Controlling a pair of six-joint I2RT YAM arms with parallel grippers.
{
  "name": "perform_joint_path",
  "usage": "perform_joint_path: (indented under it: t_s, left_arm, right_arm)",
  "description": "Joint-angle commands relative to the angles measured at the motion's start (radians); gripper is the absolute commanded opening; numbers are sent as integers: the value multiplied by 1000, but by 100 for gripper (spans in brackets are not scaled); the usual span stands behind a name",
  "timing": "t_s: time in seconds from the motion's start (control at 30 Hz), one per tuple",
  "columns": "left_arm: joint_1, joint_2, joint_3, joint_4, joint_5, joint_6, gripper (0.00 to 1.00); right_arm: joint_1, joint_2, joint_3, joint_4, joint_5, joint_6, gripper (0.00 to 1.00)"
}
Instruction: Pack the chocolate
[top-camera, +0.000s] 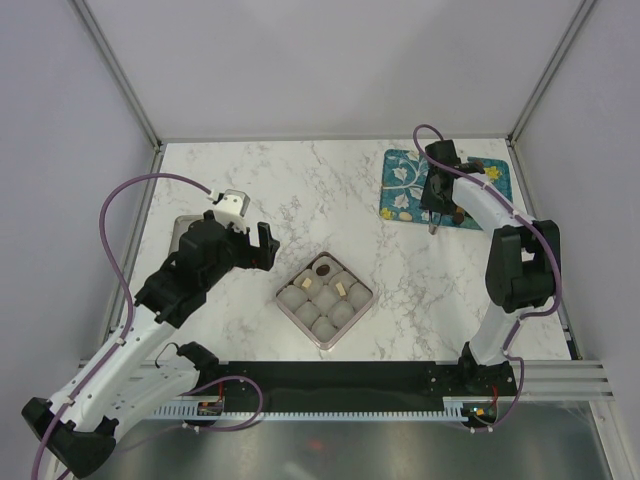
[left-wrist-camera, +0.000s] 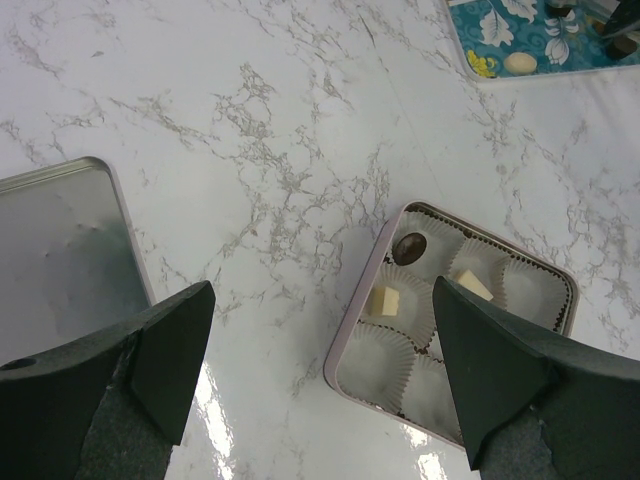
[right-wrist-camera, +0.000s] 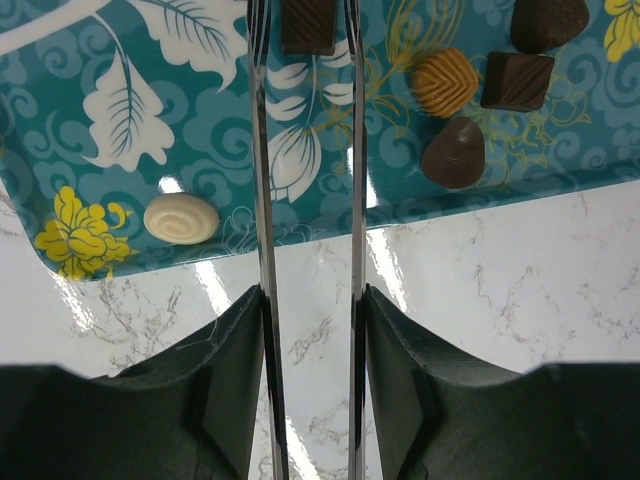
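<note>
A teal flowered mat (right-wrist-camera: 120, 60) at the table's far right carries loose chocolate: a cream swirl (right-wrist-camera: 181, 219), a ridged caramel piece (right-wrist-camera: 444, 82), a dark square (right-wrist-camera: 517, 80) and a brown drop (right-wrist-camera: 453, 153). My right gripper (top-camera: 433, 222) hangs over the mat, its long thin blades open either side of a dark chocolate (right-wrist-camera: 307, 25), a sliver of mat showing on both sides. A square box (top-camera: 283, 296) of paper cups holds one dark chocolate (left-wrist-camera: 410, 247) and two cream ones (left-wrist-camera: 385, 301) (left-wrist-camera: 474, 285). My left gripper (left-wrist-camera: 320, 340) hovers wide open left of the box, holding nothing.
A grey metal lid (left-wrist-camera: 60, 250) lies flat on the marble to the left of the box, under my left arm. White walls and a metal frame close the table at the back and sides.
</note>
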Motion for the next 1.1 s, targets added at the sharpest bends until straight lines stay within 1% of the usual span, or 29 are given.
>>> perform_joint_path:
  t_s: [0.0, 0.23, 0.4, 0.53, 0.6, 0.73, 0.93, 1.03, 1.07]
  left_arm:
    - [0, 3, 19, 22, 1, 1, 98]
    - [0, 0, 19, 20, -3, 2, 98]
    - [0, 2, 19, 22, -3, 2, 98]
    - [0, 2, 19, 22, -1, 1, 98]
    - [0, -1, 19, 20, -1, 1, 98]
    - [0, -1, 19, 20, -1, 1, 98]
    - [0, 0, 19, 20, -4, 1, 98]
    - [0, 0, 19, 22, -15, 2, 98]
    - [0, -1, 19, 20, -16, 2, 98]
  right_arm:
    - [-9, -28, 29, 25, 45, -21, 50]
    - [-18, -8, 8, 29, 16, -33, 50]
    - [-24, -20, -18, 45, -27, -49, 44]
    - [-22, -60, -26, 42, -95, -63, 38]
    - [-22, -81, -32, 32, -145, -69, 37]
    - [-4, -149, -43, -6, -184, -83, 35]
    - [83, -256, -43, -70, -231, -104, 34]
    - [165, -310, -52, -103, -270, -116, 34]
    - [213, -325, -70, -110, -271, -118, 34]
